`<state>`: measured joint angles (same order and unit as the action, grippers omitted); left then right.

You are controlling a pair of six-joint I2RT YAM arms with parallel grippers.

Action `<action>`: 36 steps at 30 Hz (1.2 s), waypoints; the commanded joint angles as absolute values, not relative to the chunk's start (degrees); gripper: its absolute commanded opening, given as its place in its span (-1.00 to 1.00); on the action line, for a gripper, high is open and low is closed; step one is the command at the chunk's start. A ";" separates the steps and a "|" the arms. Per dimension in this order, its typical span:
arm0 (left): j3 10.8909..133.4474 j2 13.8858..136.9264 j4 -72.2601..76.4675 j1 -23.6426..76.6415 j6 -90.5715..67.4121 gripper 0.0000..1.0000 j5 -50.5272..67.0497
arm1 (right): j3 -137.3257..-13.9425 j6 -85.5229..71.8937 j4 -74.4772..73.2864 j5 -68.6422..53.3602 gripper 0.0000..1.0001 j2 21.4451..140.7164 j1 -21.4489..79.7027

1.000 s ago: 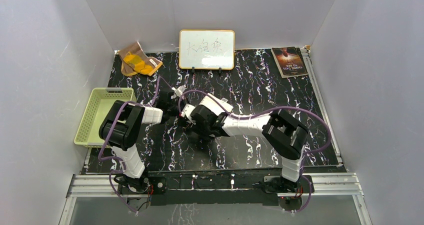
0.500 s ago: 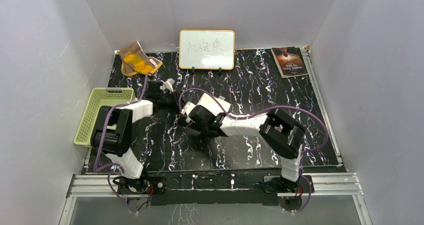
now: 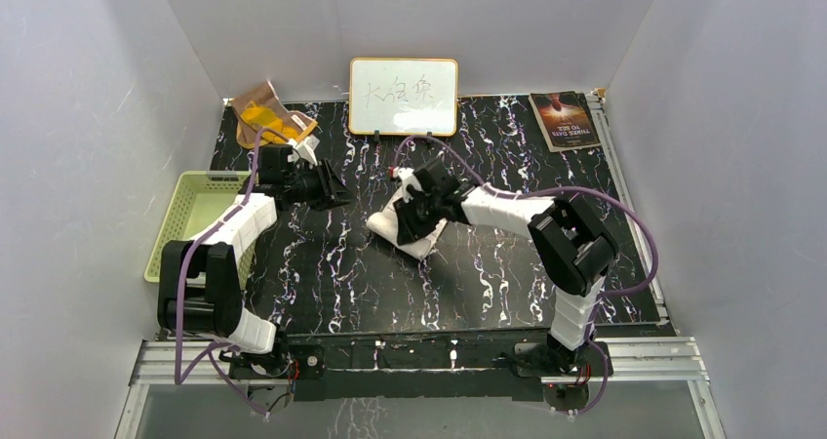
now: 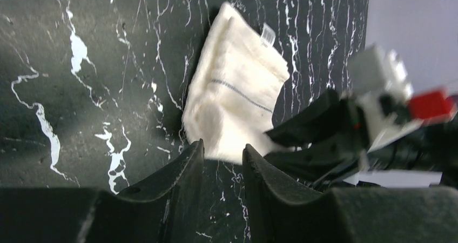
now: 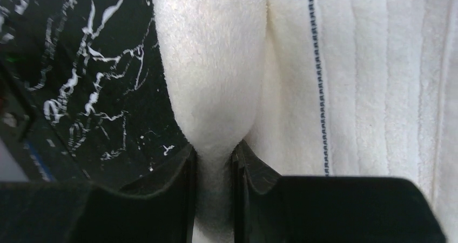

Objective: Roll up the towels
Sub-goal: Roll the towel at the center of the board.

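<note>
I am looking at a black table (image 3: 507, 263) with white streaks all over it, like marble. Plain white walls (image 3: 98, 117) stand on three sides of it. At the back, a small whiteboard (image 3: 403, 96) with some writing leans up on its stand. A dark booklet (image 3: 564, 120) lies in the back right corner.

A pale green basket (image 3: 168, 232) with slots in its sides sits at the left edge of the table. Its pale floor shows, and the left arm reaches past its far corner.

The orange and brown cloth (image 3: 268, 119) lies in a bunch in the back left corner, close behind the left gripper.

The cream towel (image 3: 414, 242) lies near the middle of the table, folded over into a thick, soft wad. It has a thin dark line (image 5: 318, 81) across it and a little tag (image 4: 268, 33) at one corner.

The right gripper (image 3: 408, 210) is down on the towel. Its two black fingers (image 5: 183, 183) are squeezed close on a puffy fold of the towel, which bulges out between them.

The left gripper (image 3: 336, 193) is off to the left of the towel, not touching it. Its fingers (image 4: 183, 167) stand a little way apart with a narrow gap. Nothing is between them.
</note>
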<state>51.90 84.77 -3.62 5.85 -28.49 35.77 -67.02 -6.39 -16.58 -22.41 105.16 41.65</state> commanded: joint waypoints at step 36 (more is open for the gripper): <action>51.16 103.56 23.13 17.30 -45.18 -0.37 45.33 | -63.03 -43.77 8.54 -59.74 -0.44 125.00 23.47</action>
